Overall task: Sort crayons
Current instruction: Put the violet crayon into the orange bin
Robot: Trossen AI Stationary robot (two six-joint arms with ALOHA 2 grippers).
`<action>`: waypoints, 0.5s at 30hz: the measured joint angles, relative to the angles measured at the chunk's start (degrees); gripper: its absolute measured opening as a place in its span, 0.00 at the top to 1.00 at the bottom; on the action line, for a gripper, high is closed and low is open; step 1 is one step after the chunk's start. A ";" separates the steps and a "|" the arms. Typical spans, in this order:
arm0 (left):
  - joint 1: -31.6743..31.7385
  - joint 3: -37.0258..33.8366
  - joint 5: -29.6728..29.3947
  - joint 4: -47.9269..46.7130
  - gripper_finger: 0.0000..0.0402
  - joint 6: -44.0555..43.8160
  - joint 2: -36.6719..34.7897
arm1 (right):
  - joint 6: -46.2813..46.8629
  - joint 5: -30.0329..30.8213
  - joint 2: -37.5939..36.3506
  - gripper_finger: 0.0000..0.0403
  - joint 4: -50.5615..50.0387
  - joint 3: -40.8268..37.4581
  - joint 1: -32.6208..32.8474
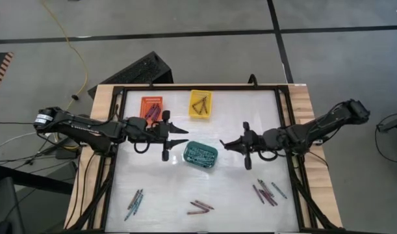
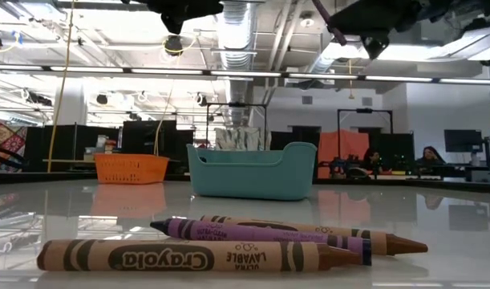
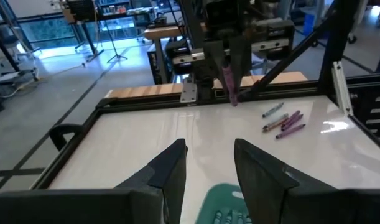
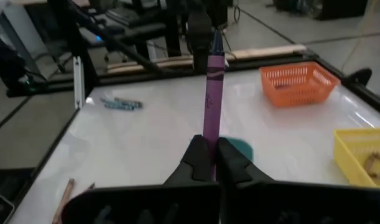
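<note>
My right gripper [image 1: 225, 144] hovers over the table's middle, shut on a purple crayon [image 4: 212, 87]. Facing it, my left gripper [image 1: 180, 137] stands open and holds nothing; in the left wrist view [image 3: 208, 168] the teal basket [image 3: 230, 205] shows below its fingers. That teal basket [image 1: 200, 155] sits on the table between and just nearer than the two grippers. Loose crayons lie flat near the front edge: teal ones [image 1: 134, 203] on the left, brown-red ones [image 1: 199, 207] in the middle, purple ones [image 1: 266, 193] on the right. My right gripper pinches the purple crayon by its rear end [image 4: 209, 140] between its two fingers. The fingers come about level from the table's right and lie across the crayon. The crayon juts mostly upward from the fingertips, leaning a little toward my left gripper, clear of the table.
An orange basket [image 1: 153, 106] and a yellow basket [image 1: 200, 104], both with crayons in them, stand at the far side. A dark frame [image 1: 114, 169] rims the white tabletop. In the low view, brown and purple crayons [image 2: 253, 233] lie close to the camera.
</note>
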 joint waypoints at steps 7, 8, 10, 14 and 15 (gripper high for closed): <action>0.00 0.00 1.00 1.90 0.69 0.41 0.17 | -4.18 -2.64 0.19 1.00 5.29 0.00 -3.14; 0.07 0.00 0.99 2.41 0.69 0.85 0.19 | -5.07 -2.77 0.19 1.00 6.00 0.00 -3.54; 0.17 0.00 0.97 3.67 0.69 1.15 0.20 | -6.61 -3.94 0.19 1.00 7.70 0.00 -4.51; 0.17 0.00 0.53 4.53 0.69 0.43 0.20 | -7.73 -7.10 0.19 1.00 10.81 0.00 -6.75; 0.17 0.00 0.53 4.49 0.69 0.14 0.20 | -7.86 -8.09 0.19 1.00 11.52 0.00 -7.28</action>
